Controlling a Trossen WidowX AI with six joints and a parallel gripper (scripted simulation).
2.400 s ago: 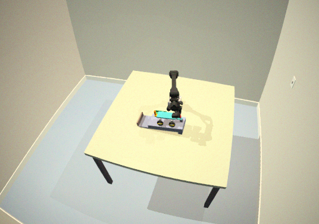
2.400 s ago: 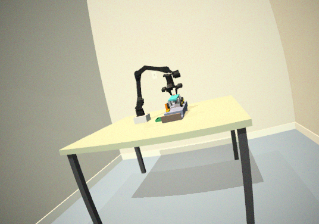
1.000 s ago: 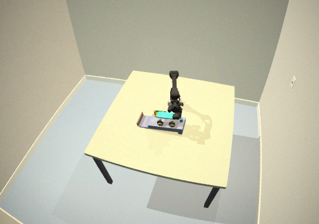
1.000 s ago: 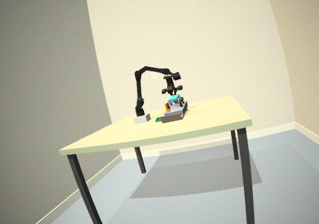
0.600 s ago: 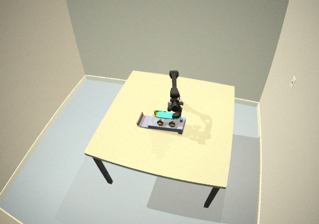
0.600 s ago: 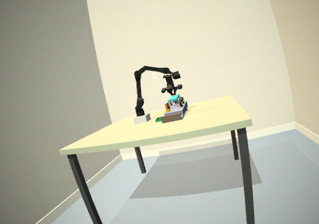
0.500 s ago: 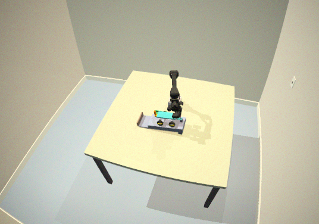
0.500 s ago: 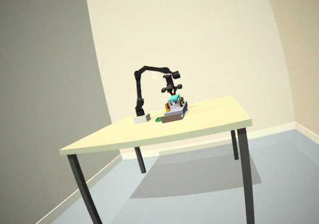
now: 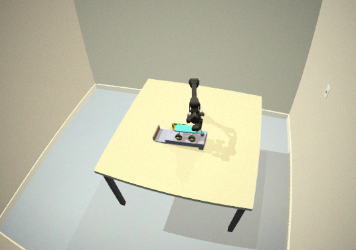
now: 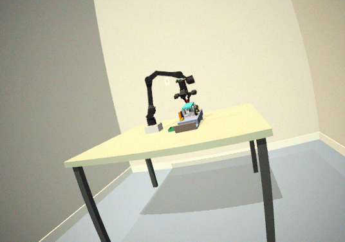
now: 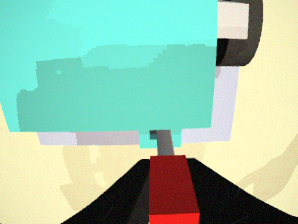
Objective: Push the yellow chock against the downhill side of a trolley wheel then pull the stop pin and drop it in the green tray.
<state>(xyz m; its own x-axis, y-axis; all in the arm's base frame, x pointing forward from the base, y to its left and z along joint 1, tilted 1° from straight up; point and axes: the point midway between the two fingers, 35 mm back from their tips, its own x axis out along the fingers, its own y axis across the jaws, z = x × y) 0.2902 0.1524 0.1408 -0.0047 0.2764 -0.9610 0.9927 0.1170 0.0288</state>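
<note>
The trolley [image 9: 186, 128] [image 10: 188, 105] [image 11: 110, 30] with its teal top stands on the grey ramp [image 9: 161, 135] [image 11: 228, 107]. The chock's orange handle [image 9: 173, 126] [image 10: 180, 115] stands upright at the trolley's downhill end. Whether the chock touches a wheel is too small to tell. My gripper [image 9: 201, 131] [image 10: 186, 102] [image 11: 167, 168] is shut on the stop pin's red head [image 10: 186, 100] [image 11: 172, 185] at the uphill end. The pin's grey shank [image 11: 165, 142] shows between the head and the teal tab. How deep it sits is hidden. The green tray [image 10: 171, 129] lies low beside the ramp.
A brown end board [image 9: 156, 133] [image 10: 185, 127] stands across the ramp's low end. The arm's pale base block [image 10: 153, 128] is on the table [image 9: 146, 169] [image 10: 129, 144], on the tray's side of the ramp. The trolley's top lies right beside my fingers.
</note>
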